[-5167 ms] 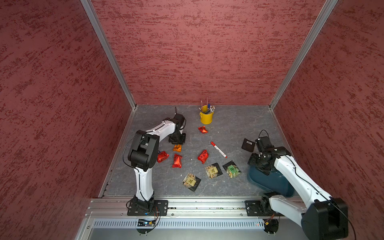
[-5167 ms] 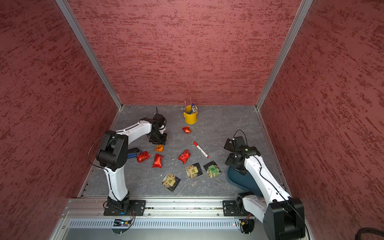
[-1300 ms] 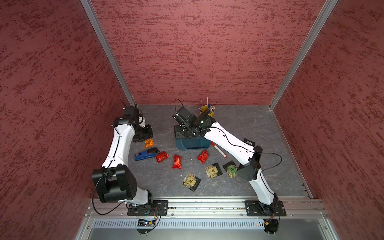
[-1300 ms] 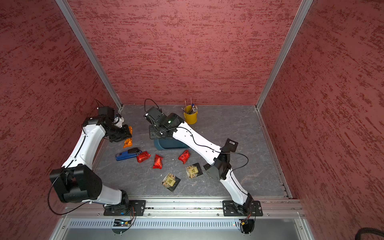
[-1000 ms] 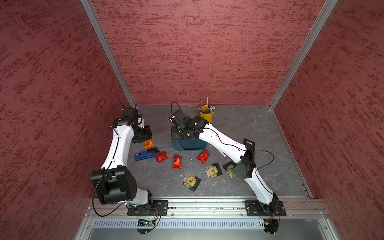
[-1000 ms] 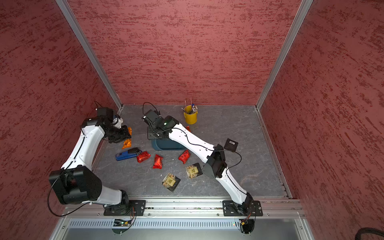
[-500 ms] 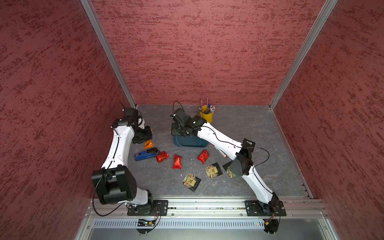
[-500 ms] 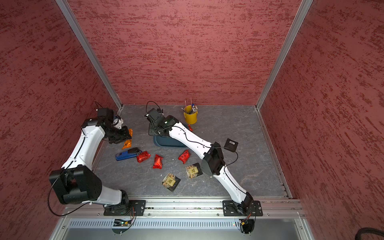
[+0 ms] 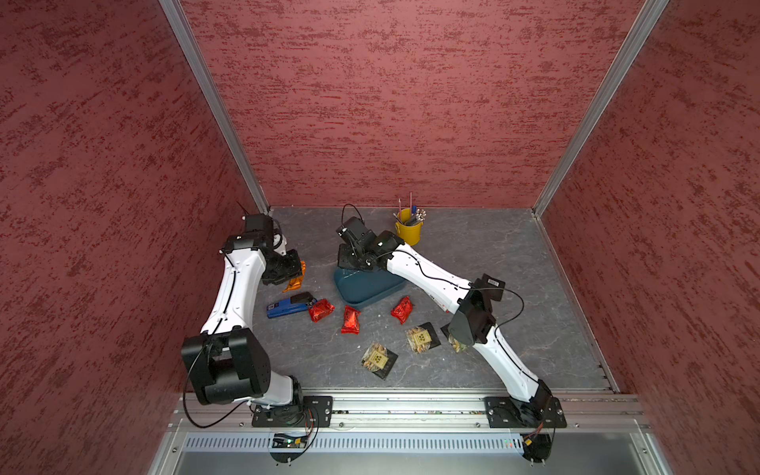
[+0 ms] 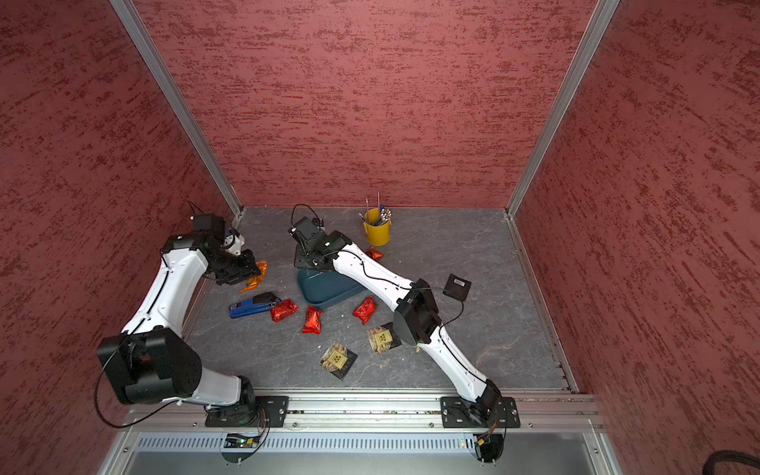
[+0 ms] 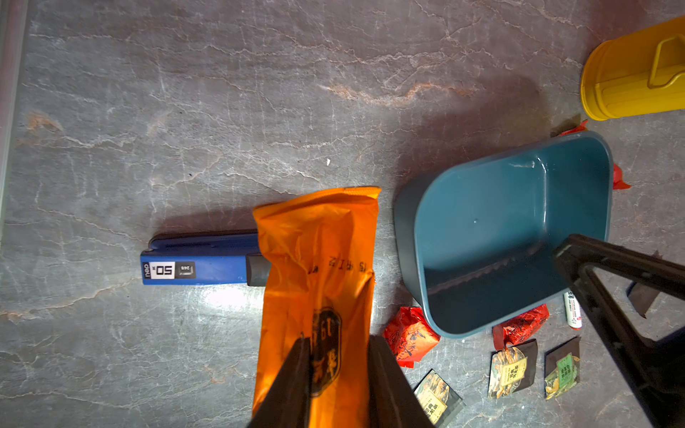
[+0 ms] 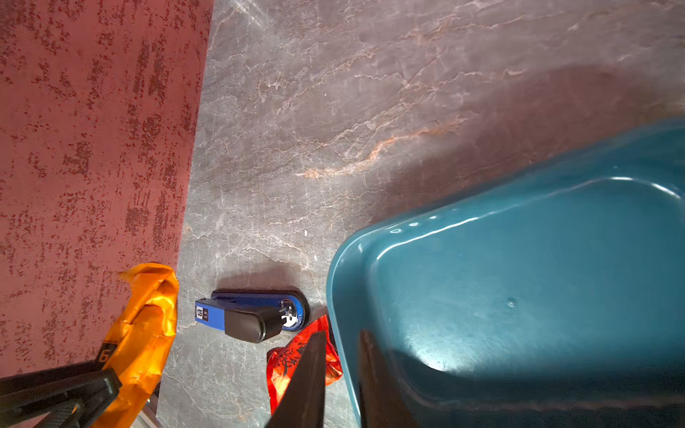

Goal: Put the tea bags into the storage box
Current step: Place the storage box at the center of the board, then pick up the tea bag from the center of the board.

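Note:
My left gripper [image 11: 339, 352] is shut on the orange foil tea bag [image 11: 318, 259], held above the floor near the left wall [image 9: 297, 279]. The teal storage box [image 9: 370, 286] stands in the middle, its opening facing up. My right gripper [image 12: 343, 341] has let go of its rim and is held above it, empty. Three red tea bags [image 9: 320, 309] [image 9: 351, 320] [image 9: 402, 309] lie in front of the box, and another red tea bag [image 10: 374, 253] lies behind it. Labelled sachets [image 9: 378, 360] [image 9: 420, 339] lie nearer the front.
A blue stapler [image 9: 290, 306] lies left of the red bags. A yellow bucket [image 9: 408, 230] with pens stands at the back. A white marker [image 11: 572, 311] shows beside the box. A black square packet [image 10: 457, 286] lies right of the right arm.
Over five seconds the right arm brought the box from the front right to the middle, and the left gripper lifted the orange bag leftward. In the last second both arms barely shifted.

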You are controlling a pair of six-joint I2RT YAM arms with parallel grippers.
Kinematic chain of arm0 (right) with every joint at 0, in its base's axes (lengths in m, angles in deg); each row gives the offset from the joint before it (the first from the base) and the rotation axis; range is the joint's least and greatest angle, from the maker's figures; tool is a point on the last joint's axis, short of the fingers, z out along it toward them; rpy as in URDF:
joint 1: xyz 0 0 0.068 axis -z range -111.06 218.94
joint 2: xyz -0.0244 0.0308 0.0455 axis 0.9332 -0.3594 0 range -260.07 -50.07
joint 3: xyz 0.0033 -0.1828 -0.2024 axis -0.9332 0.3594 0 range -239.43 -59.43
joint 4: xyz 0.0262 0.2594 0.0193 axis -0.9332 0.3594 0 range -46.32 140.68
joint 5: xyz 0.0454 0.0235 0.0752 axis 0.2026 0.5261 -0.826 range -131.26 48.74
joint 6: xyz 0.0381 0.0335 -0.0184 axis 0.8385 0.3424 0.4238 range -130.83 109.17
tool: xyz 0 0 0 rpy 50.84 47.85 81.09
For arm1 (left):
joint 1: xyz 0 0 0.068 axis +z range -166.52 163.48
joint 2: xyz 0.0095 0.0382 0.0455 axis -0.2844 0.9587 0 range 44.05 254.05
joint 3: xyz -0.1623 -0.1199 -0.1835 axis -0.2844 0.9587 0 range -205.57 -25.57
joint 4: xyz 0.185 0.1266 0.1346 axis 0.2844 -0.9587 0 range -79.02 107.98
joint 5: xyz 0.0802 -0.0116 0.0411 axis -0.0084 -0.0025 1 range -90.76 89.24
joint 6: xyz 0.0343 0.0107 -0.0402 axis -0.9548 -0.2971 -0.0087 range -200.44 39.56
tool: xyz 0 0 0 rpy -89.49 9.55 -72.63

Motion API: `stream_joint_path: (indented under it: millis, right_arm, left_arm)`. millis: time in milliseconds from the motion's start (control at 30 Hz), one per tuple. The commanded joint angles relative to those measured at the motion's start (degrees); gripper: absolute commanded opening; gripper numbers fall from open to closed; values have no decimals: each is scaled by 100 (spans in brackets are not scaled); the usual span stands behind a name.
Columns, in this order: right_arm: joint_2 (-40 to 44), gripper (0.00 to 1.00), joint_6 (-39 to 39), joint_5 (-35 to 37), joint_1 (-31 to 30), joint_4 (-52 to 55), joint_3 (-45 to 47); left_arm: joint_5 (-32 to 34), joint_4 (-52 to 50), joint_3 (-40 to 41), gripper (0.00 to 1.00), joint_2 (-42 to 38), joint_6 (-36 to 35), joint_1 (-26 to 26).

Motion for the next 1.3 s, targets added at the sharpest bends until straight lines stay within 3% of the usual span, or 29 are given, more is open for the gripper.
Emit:
stream_joint_path:
  millis: [0, 167, 400, 533, 800, 933, 1067, 1167, 1267]
  right_arm:
    - [175, 27, -38, 25, 22, -82, -101]
    - [730, 49, -272, 436, 31, 245, 106]
    - [2485, 74, -490, 1384, 208, 490, 2124]
    - [3923, 82, -522, 1905, 386, 334, 3871]
    - [5729, 84, -205, 1813, 1018, 217, 6450]
    - [6111, 85, -151, 1588, 1310, 81, 7086]
    - [6189, 86, -172, 1284, 1598, -108, 7448]
    - [6167, 86, -250, 1235, 1710, -214, 7536]
    - [6086, 87, -374, 1130, 1845, -288, 7563]
  left_arm:
    - [-183, 86, -45, 30, -119, -13, -55]
    - [-200, 160, -135, 31, -73, 189, -682]
    - [-226, 665, -84, 31, 315, 661, -1623]
    - [-201, 806, -371, 31, 790, 780, -1995]
    - [-76, 779, -991, 32, 1499, 829, -2366]
    - [140, 512, -1139, 48, 1462, 837, -2377]
    - [486, 135, -837, 76, 1024, 824, -2375]
    - [523, -6, -156, 100, 386, 1128, -2446]
    - [738, -148, 581, 100, -316, 1560, -2597]
